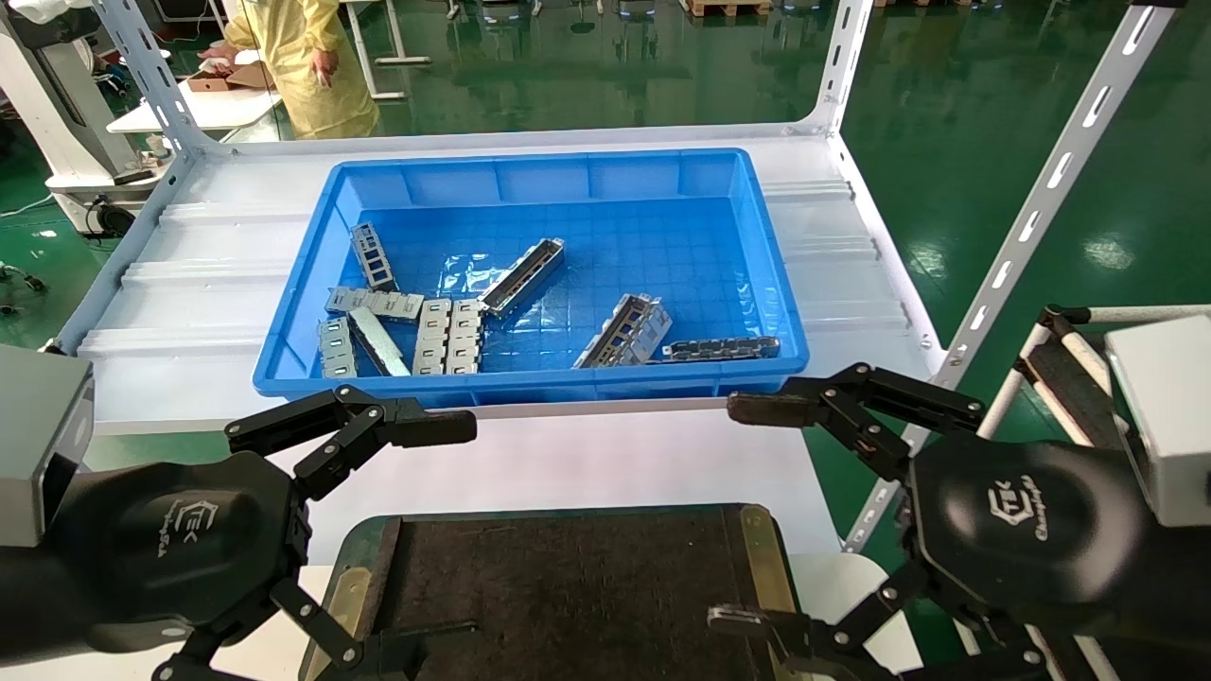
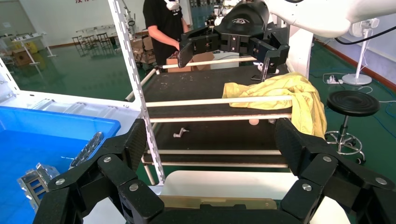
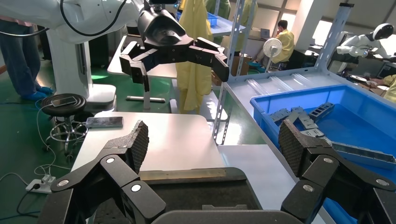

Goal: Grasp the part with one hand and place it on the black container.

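- The left gripper (image 1: 430, 539) hovers over the left edge of the black container (image 1: 568, 586), fingers spread wide and holding nothing.
- The right gripper (image 1: 747, 515) hovers over the container's right edge, its claws just as widely spread and empty; the two face each other across the tray.
- In each wrist view, the opposite gripper shows farther off, also spread wide: the right one (image 2: 229, 46) in the left wrist view, the left one (image 3: 180, 60) in the right wrist view.
- The black container lies at the near edge of the white table (image 1: 568, 463), its dark rough top bare, with brass strips along its sides.
- Beyond it, the blue bin (image 1: 757, 255) sits on the white shelf (image 1: 208, 284).
- The part (image 1: 522, 275), a long narrow channel, lies tilted near the middle of the bin floor.
- Flat slotted plates (image 1: 445, 336) cluster at the bin's near-left corner; a wider perforated bracket (image 1: 626, 331) and a dark slotted strip (image 1: 721, 349) lie along the near edge toward the right.
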